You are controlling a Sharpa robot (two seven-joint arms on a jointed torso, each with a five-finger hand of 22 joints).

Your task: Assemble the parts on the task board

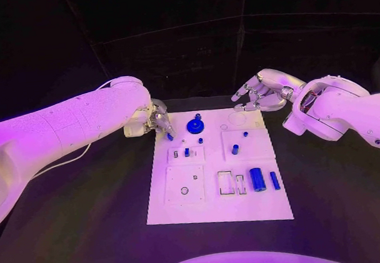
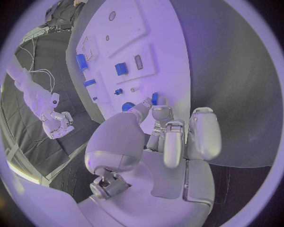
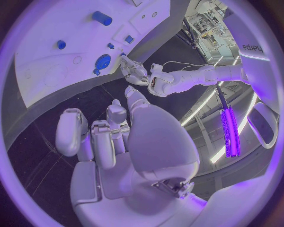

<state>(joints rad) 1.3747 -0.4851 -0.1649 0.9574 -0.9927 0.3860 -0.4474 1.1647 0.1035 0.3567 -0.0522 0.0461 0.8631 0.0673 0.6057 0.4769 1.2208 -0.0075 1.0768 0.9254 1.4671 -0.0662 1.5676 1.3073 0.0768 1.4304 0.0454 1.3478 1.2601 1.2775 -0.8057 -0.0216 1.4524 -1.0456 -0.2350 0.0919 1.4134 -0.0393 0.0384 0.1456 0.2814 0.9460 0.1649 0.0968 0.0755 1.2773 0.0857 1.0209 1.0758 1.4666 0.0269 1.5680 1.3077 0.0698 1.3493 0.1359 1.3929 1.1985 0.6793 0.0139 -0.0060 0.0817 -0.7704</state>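
Two robot hands: left (image 1: 156,120) pinching a small blue part (image 1: 170,136), right (image 1: 260,93) loosely curled, empty.

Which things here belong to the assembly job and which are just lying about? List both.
Job:
- task board
- blue parts on it, such as the round disc and two cylinders
- small blue part at the left hand
- right hand

Lying about:
- nothing
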